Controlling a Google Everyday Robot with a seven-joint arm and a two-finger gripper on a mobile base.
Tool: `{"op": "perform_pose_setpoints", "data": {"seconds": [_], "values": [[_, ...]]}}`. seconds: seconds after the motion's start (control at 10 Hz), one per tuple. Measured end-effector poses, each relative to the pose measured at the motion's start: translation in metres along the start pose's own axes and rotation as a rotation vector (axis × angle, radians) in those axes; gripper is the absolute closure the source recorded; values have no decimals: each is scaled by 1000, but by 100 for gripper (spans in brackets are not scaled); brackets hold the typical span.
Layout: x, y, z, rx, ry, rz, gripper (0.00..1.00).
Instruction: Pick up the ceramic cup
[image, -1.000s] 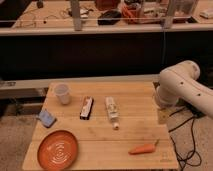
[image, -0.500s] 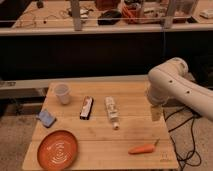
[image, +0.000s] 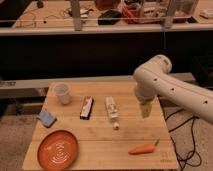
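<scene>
Claw (image: 145, 109): spread, empty, hangs at 3 o'clock over desk (image: 100, 142) | change: arm swung inward from right edge | cup (image: 62, 93): upright at 10 o'clock, well apart | reach barely begun

Arm (image: 170, 85) bent over; jaws hang open, right-centre.

The arm (image: 172, 89) is cut off at the right edge; its gripper (image: 145, 110) hangs over the table's (image: 100, 144) right side.
</scene>
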Motion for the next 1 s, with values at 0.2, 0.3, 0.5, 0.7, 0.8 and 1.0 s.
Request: {"op": "perform_pose_setpoints", "data": {"seconds": [0.2,0.3,0.5,0.7,0.8,1.0], "values": [[-17,-6,0,8,-5,-36,20],[-21,-9,-1,13,-7,-44,20],[-41,-18,0,23,-17,-78,20],[-45,-23,0,32,-22,-110,20],[-52,-26,0,35,-26,-125,20],[-72,-39,-1,50,-28,-168,20]]}}
